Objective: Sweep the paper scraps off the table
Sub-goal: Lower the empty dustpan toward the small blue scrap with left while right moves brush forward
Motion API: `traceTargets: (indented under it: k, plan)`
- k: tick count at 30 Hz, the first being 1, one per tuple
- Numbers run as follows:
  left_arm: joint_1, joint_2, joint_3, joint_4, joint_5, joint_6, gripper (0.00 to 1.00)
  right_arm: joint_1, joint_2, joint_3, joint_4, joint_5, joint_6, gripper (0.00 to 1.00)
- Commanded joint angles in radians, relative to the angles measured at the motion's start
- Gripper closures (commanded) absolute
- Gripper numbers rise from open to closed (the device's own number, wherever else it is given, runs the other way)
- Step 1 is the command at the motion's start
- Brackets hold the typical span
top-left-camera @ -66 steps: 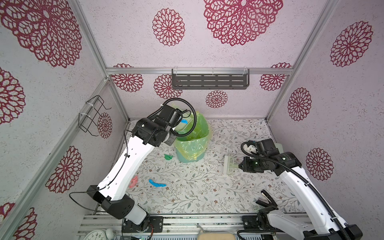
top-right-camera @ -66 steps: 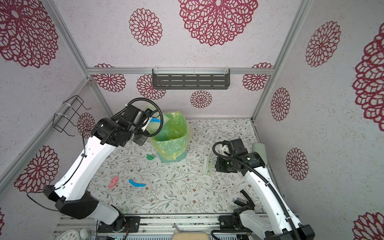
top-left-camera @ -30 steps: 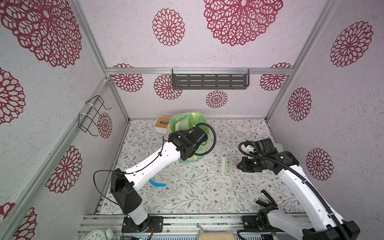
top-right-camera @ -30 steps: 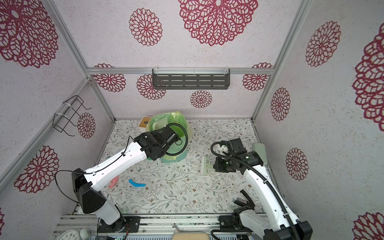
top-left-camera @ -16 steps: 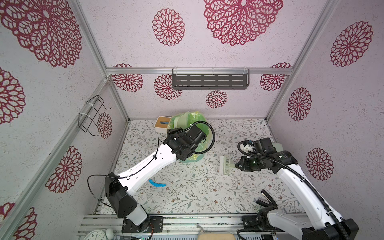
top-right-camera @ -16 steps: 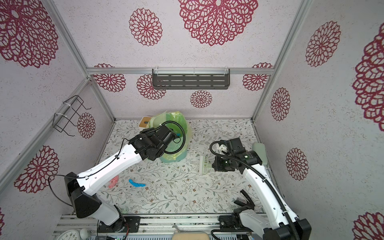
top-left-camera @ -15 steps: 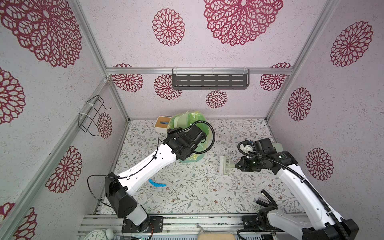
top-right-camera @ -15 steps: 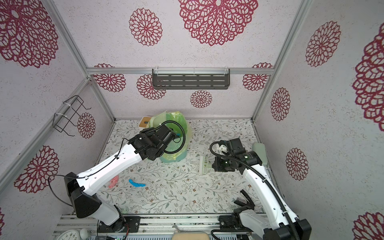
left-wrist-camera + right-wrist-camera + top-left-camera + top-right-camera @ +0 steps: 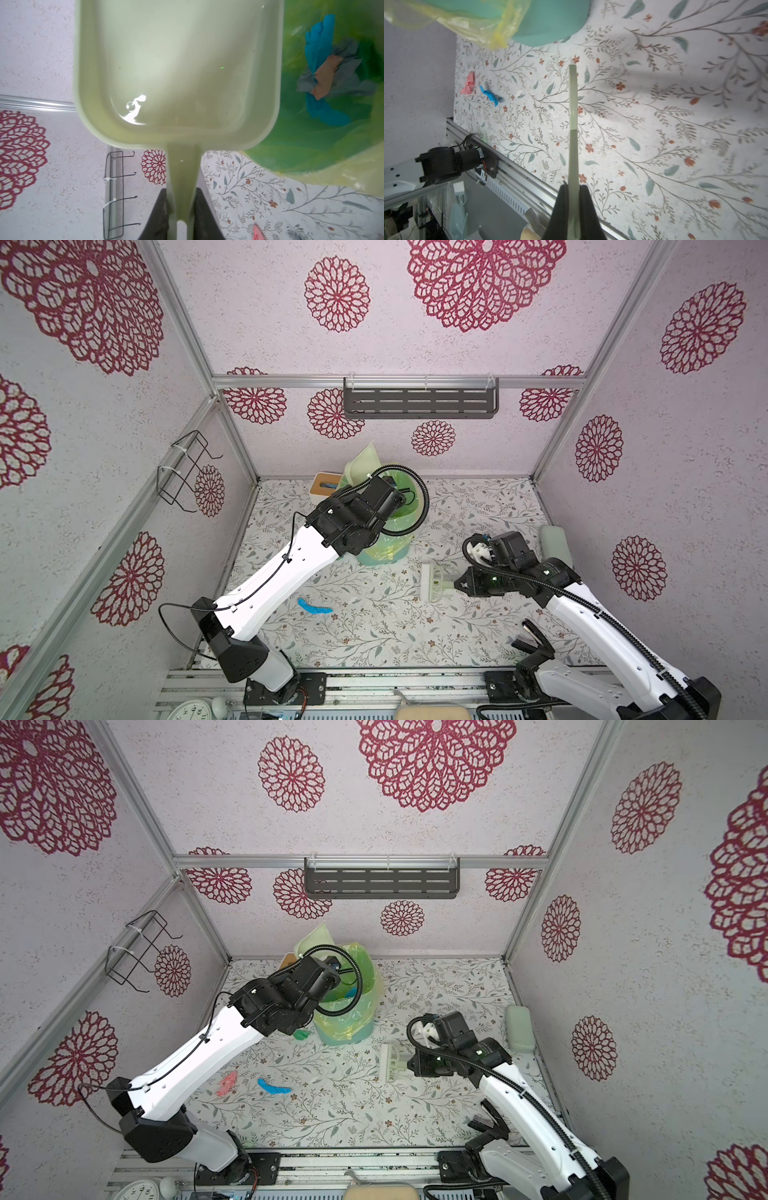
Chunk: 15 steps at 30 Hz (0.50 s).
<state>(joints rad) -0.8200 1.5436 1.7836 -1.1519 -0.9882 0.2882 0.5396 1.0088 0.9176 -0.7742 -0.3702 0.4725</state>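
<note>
My left gripper (image 9: 181,207) is shut on the handle of a pale green dustpan (image 9: 176,72). The pan stands tilted up at the back rim of the bin (image 9: 386,543), and in both top views its blade (image 9: 313,944) rises above the liner. Inside the liner lie blue, grey and brown paper scraps (image 9: 320,47). On the table (image 9: 415,1119) lie a blue scrap (image 9: 272,1088), a pink scrap (image 9: 226,1083) and a green scrap (image 9: 301,1035) beside the bin. My right gripper (image 9: 456,585) is shut on the handle of a pale brush (image 9: 432,583), held right of centre.
The teal bin wears a yellow-green liner (image 9: 357,977). A small wooden box (image 9: 324,485) sits behind the bin and a pale green case (image 9: 557,545) lies by the right wall. An aluminium rail (image 9: 529,182) edges the table front.
The left gripper turned the dustpan while staying nearly in place. The right gripper carried the brush slightly leftward.
</note>
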Motion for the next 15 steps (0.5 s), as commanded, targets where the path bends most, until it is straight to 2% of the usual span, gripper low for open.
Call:
traceTargets:
  k: [1, 9, 15]
  plan:
    - [0.003, -0.065, 0.004, -0.013, 0.125, -0.123, 0.92, 0.101, -0.011, -0.026, 0.170, 0.008, 0.136, 1.00]
    - [0.024, -0.222, -0.126, 0.053, 0.343, -0.251, 0.92, 0.368, 0.103, -0.041, 0.400, 0.070, 0.253, 1.00]
    - [0.093, -0.318, -0.204, 0.045, 0.447, -0.321, 0.92, 0.485, 0.209, -0.055, 0.661, 0.031, 0.320, 1.00]
